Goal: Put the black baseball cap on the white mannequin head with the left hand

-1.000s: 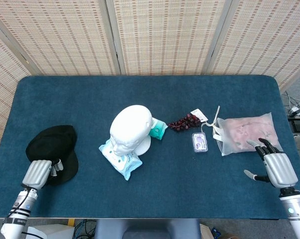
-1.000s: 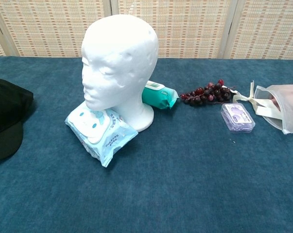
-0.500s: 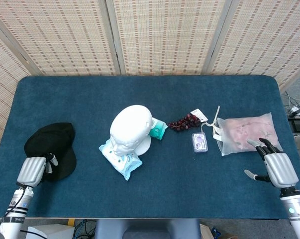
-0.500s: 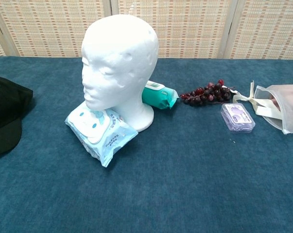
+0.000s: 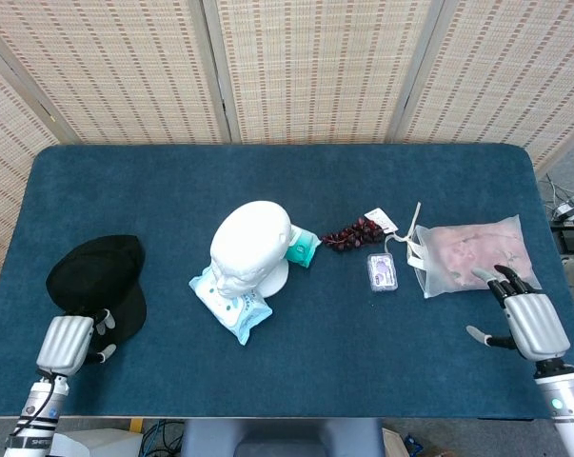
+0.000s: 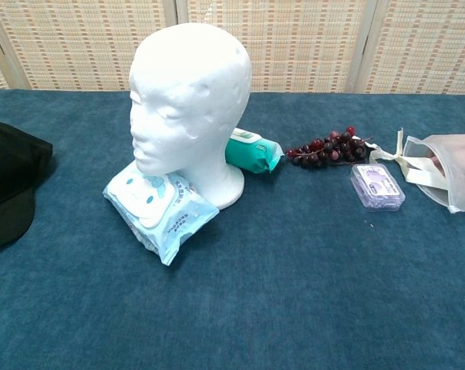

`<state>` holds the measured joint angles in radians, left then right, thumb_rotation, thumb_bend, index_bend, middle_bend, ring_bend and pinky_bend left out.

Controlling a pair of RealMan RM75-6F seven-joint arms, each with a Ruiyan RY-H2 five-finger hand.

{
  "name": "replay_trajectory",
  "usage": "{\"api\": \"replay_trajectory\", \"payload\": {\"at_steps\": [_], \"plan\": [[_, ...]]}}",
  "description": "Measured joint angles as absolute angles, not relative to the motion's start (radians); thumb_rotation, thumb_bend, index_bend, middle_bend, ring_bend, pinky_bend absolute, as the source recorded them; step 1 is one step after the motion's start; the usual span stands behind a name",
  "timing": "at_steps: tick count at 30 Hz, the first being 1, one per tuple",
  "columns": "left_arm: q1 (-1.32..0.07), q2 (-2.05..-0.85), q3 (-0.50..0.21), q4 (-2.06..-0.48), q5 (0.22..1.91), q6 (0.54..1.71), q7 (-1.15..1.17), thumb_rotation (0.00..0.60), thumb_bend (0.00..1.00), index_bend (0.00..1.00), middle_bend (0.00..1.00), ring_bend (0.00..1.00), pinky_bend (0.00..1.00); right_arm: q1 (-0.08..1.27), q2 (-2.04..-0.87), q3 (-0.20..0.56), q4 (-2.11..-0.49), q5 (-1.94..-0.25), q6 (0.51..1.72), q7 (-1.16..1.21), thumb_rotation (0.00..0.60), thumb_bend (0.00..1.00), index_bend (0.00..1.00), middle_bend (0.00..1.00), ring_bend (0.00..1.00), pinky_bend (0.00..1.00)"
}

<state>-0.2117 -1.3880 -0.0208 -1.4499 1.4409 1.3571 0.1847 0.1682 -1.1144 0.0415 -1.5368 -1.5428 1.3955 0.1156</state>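
The black baseball cap (image 5: 94,281) lies flat at the table's left side, and its edge shows in the chest view (image 6: 7,185). The white mannequin head (image 5: 248,246) stands upright mid-table, turned toward the front left (image 6: 190,100). My left hand (image 5: 68,343) sits just in front of the cap's near rim. Its fingers (image 5: 102,322) reach the rim's edge and the thumb is held apart, with nothing gripped. My right hand (image 5: 526,319) rests at the front right, fingers spread and empty. Neither hand shows in the chest view.
A light blue wipes pack (image 5: 229,303) leans against the mannequin's base, with a green pack (image 5: 304,247) behind it. Dark grapes (image 5: 355,231), a small purple box (image 5: 382,271) and a translucent bag (image 5: 472,252) lie to the right. Woven screens stand behind the table.
My left hand shifted the cap slightly left, then drew back toward the front edge and off the brim. The right hand stayed put.
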Motion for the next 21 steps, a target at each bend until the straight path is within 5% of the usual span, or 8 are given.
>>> {"api": "replay_trajectory", "payload": {"at_steps": [21], "plan": [[-0.209,-1.507,-0.034,-1.373,1.403,1.343,0.252,0.600,0.02,0.51,0.66,0.42,0.45,0.153,-1.100,0.042,-1.530,-1.553,1.428,0.163,0.600,0.00,0.16,0.25,0.12,0.31]]}}
